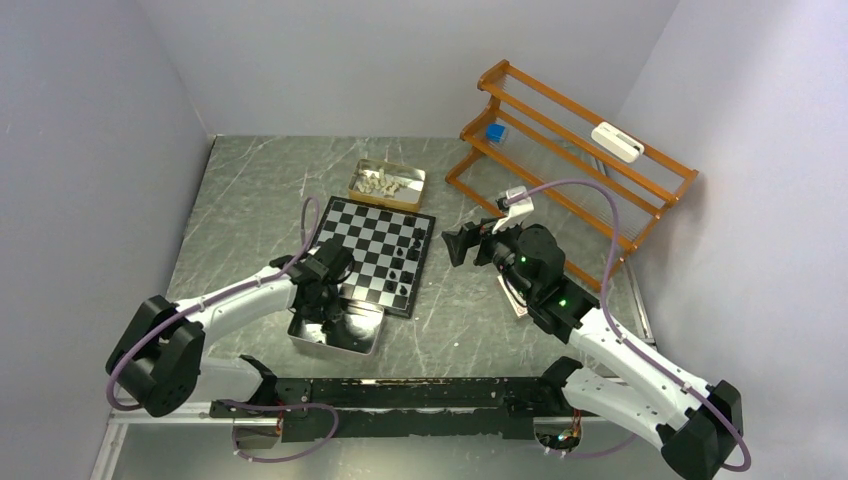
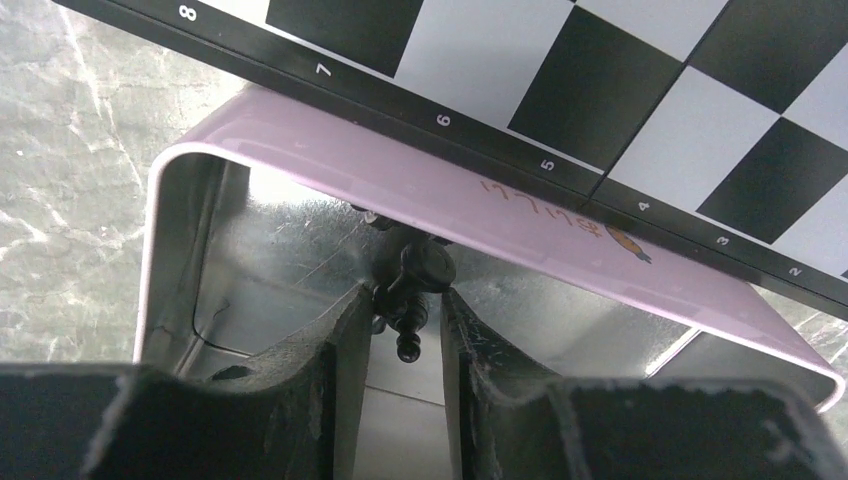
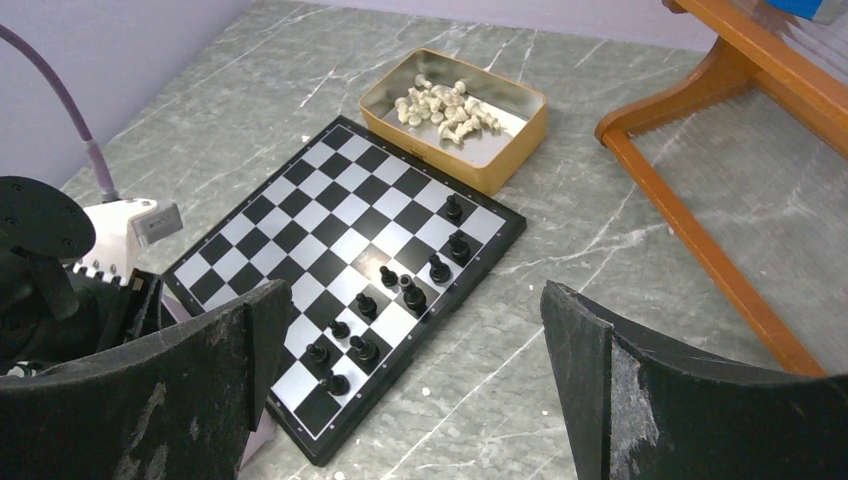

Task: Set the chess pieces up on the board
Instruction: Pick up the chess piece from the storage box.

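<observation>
Board (image 1: pixel 378 255) mid-table. Far tray (image 1: pixel 413 181) just beside board at its 12 o'clock, loose chess pieces (image 3: pixel 447 105) in it. Standing chess pieces (image 3: pixel 400 290) on board's 3 o'clock side. Near tray (image 1: pixel 360 345) against board's 7 o'clock edge; left gripper (image 2: pixel 407 300) in it, single piece (image 2: pixel 425 268) between fingers. Rack (image 1: pixel 570 160) at 2 o'clock, well apart.

White numerals run along the black border of the board (image 2: pixel 480 60) in the left wrist view: 8, 7, 6, 5, 4, 3, 2 — one beside each row of squares, with 8 at the upper left and 2 at the lower right. The pale pink rim of the tray (image 2: pixel 300 150), just beside that border, carries a short orange inscription with a small orange figure — upside down and not legible. Nothing can be read in the other 2 views.
</observation>
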